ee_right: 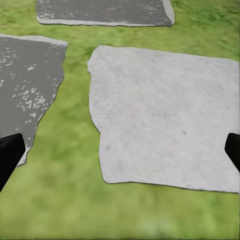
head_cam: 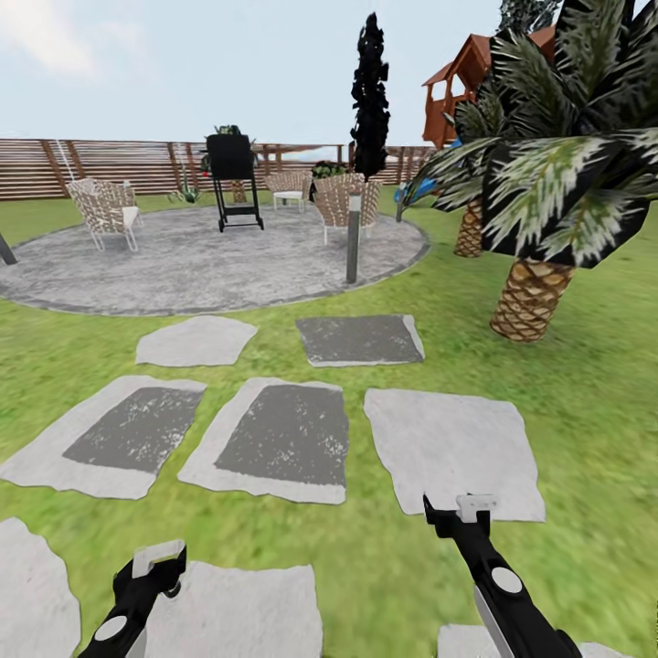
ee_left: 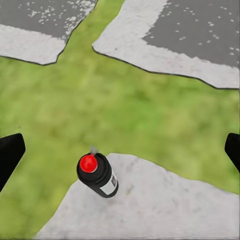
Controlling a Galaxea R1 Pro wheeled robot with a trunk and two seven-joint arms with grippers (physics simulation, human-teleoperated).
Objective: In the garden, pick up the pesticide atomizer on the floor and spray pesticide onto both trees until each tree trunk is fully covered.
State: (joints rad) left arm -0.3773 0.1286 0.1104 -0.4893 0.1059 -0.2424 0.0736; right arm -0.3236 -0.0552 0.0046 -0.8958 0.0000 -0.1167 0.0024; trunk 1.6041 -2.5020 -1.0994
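The pesticide atomizer (ee_left: 97,175) is a small black bottle with a red cap and a white label. It stands upright at the edge of a pale stone slab (ee_left: 165,205), beside the grass floor (ee_left: 125,115). My left gripper (head_cam: 157,559) hangs above it, open, with its dark fingers (ee_left: 11,152) wide apart on either side and not touching it. Low at the right, my right gripper (head_cam: 461,510) is open over grass and another pale slab (ee_right: 165,110), holding nothing. The two trees and their trunks are in view at the right.
Stepping stones (head_cam: 283,434) cross the lawn toward a round paved patio (head_cam: 201,260) with wicker chairs (head_cam: 105,210), a black grill (head_cam: 231,178) and a post (head_cam: 353,238). Short palms (head_cam: 530,292) stand at the right, a slim dark tree (head_cam: 370,91) and a slatted fence (head_cam: 55,164) behind.
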